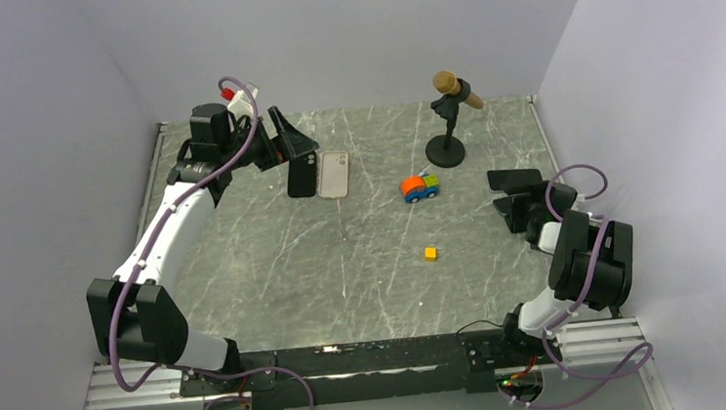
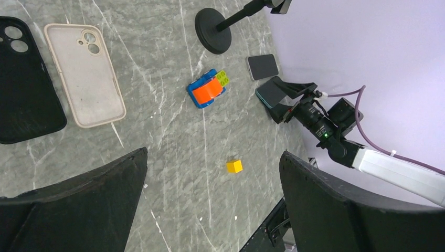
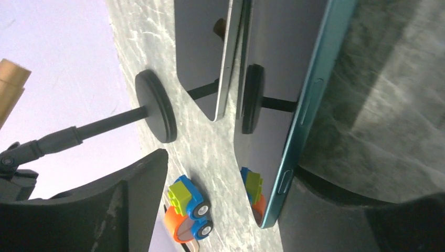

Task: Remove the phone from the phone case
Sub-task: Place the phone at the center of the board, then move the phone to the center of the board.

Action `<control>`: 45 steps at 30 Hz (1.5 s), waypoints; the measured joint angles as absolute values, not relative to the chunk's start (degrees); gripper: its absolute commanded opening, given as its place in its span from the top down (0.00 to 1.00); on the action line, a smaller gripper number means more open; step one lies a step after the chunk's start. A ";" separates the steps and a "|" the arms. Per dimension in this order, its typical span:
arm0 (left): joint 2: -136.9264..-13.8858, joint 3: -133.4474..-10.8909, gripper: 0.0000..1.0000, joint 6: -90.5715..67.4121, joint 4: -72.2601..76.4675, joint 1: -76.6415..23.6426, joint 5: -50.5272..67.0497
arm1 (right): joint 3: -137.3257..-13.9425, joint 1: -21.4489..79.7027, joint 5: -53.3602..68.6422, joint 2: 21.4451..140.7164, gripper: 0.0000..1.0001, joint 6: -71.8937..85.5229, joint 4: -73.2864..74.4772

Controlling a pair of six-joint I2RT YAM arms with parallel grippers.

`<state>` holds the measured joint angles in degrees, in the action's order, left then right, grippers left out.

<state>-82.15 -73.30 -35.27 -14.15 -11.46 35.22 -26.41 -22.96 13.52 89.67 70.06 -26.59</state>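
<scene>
A black phone case [image 2: 23,79] and a beige phone case [image 2: 84,73] lie flat side by side towards the back, a little left [image 1: 300,176] of the middle. My left gripper [image 2: 212,155] is open and empty and hovers above the table beside them [image 1: 291,142]. A teal-edged phone [image 3: 283,105] stands tilted on its edge and leans against one finger of my right gripper [image 3: 225,173]. The other finger is well apart from it, so the jaws are open. This phone also shows in the left wrist view [image 2: 270,92]. A second, silver-edged phone [image 3: 204,52] lies flat just beyond it [image 1: 514,178].
A blue and orange toy car [image 1: 419,188] sits mid-table. A small yellow cube [image 1: 429,253] lies nearer the front. A microphone on a stand with a round black base [image 1: 446,149] stands at the back right. Walls close in on both sides.
</scene>
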 measured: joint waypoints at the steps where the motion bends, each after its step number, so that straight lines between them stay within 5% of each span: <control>1: -82.21 -73.30 0.01 -35.29 -14.15 -11.44 35.33 | -26.59 -22.94 13.89 89.62 0.17 70.13 -26.72; 7: -82.26 -73.30 0.01 -35.38 -14.06 -11.44 36.03 | -28.10 -22.94 14.76 87.48 0.03 69.12 -21.89; 22: -82.24 -70.96 0.01 -34.89 -14.74 -11.44 28.40 | -23.05 -21.43 14.33 66.15 0.01 57.14 3.33; 31: -81.91 -72.20 0.01 -26.41 -20.10 -10.94 16.27 | -28.10 3.40 9.61 47.81 0.00 39.59 9.93; 45: -101.23 -81.95 0.01 -8.43 -29.02 5.13 2.07 | -31.09 19.75 20.08 48.90 0.00 29.69 5.45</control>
